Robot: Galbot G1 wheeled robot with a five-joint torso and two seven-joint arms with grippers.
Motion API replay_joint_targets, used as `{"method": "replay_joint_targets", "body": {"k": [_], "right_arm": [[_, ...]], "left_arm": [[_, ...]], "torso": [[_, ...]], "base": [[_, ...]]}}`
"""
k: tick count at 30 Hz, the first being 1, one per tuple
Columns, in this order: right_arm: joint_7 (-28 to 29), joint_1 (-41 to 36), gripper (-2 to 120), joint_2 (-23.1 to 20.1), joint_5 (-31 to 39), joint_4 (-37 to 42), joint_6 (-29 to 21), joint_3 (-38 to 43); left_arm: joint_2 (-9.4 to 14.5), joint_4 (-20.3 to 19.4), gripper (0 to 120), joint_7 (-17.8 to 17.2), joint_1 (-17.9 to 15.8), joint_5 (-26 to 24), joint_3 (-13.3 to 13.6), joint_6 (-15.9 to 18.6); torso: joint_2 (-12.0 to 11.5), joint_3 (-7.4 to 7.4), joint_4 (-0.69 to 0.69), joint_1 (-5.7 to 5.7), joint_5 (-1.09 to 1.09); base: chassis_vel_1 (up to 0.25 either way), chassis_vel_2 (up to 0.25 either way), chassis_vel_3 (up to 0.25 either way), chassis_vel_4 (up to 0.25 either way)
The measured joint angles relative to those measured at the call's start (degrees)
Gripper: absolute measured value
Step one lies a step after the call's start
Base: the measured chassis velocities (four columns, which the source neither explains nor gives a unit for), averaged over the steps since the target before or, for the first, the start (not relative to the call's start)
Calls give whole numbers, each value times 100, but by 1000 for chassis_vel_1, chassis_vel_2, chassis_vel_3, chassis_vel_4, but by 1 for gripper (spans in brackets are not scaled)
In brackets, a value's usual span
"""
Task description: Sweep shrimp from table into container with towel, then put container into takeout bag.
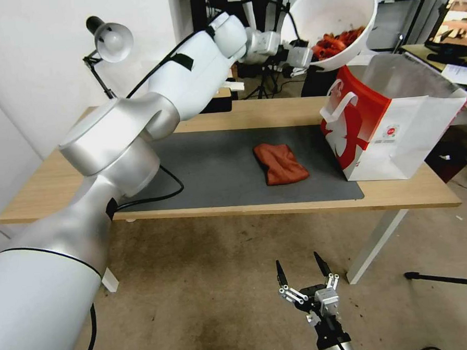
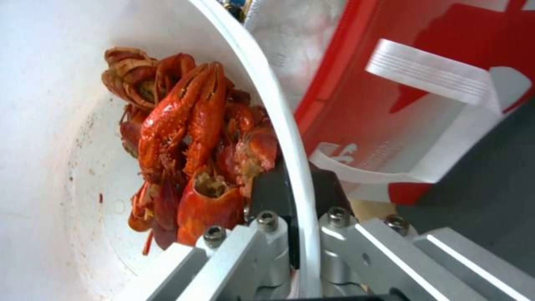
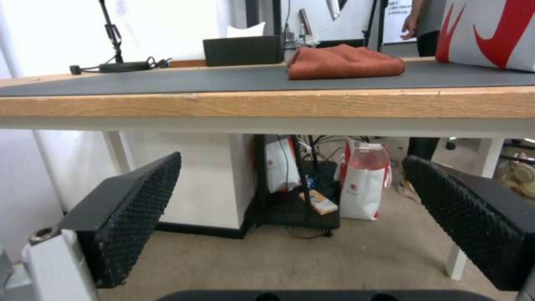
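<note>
A heap of red-orange shrimp [image 2: 189, 142] lies inside the white container [image 1: 334, 13], gathered against its lower wall. The container is held in the air, tilted, to the left of the open mouth of the takeout bag [image 1: 393, 130]. The left pincer [image 1: 303, 56] pinches the container's rim, one finger inside the wall and one outside, as the left wrist view shows close up. The bag stands upright at the right end of the bench [image 1: 293, 112], its base partly on the dark grey mat [image 1: 212, 171], its white handle facing left. The rust-red towel [image 1: 280, 163] lies folded on the mat, near the bag but apart from it. The right pincer [image 1: 303, 278] is in front of the bench, about level with its top, fingers spread and holding nothing.
</note>
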Motion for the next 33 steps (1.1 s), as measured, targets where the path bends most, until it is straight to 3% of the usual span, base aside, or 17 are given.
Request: {"method": "replay_joint_targets", "body": {"k": [3,5,8,9,11,12,14,23,33], "right_arm": [[-11,0,100,39,-27,-15,8,-37],[-22,-3,100,77,-71,-24,11,-65],[-24,-8,100,87,-85,-27,13,-68],[-29,-17,100,94,-91,-33,19,-66],[-38,-39,100,111,-95,-41,41,-52],[-38,-39,100,111,-95,-41,41,-52],[-48,-65,100,132,-98,-59,75,-41],[-62,-88,100,176,-123,-70,96,-38],[-85,-99,100,247,-138,-130,121,-36]], "left_arm": [[14,-136,0,-128,-64,-61,233,5],[23,-391,0,-419,-88,-69,539,8],[24,-561,0,-594,-96,-71,696,49],[26,-713,0,-815,-102,-80,835,101],[29,-931,0,-1143,-135,-248,1061,230],[29,-931,0,-1143,-135,-248,1061,230],[36,-1113,0,-1312,-176,-543,1309,393],[43,-1489,0,-1395,-170,-906,1899,543],[49,-1696,0,-1218,-266,-979,2112,627]], "torso": [[0,0,1,0,0],[0,0,0,0,0],[0,0,-1,0,0],[0,0,-2,0,0],[0,0,-2,0,1],[0,0,-2,0,1],[0,0,-1,0,0],[0,0,0,0,0],[0,0,0,0,-4]], "base": [[0,0,0,0],[0,0,0,0],[0,0,0,0],[0,0,0,0],[0,0,0,0],[0,0,0,0],[0,0,0,0],[0,0,0,0],[0,0,0,0]]}}
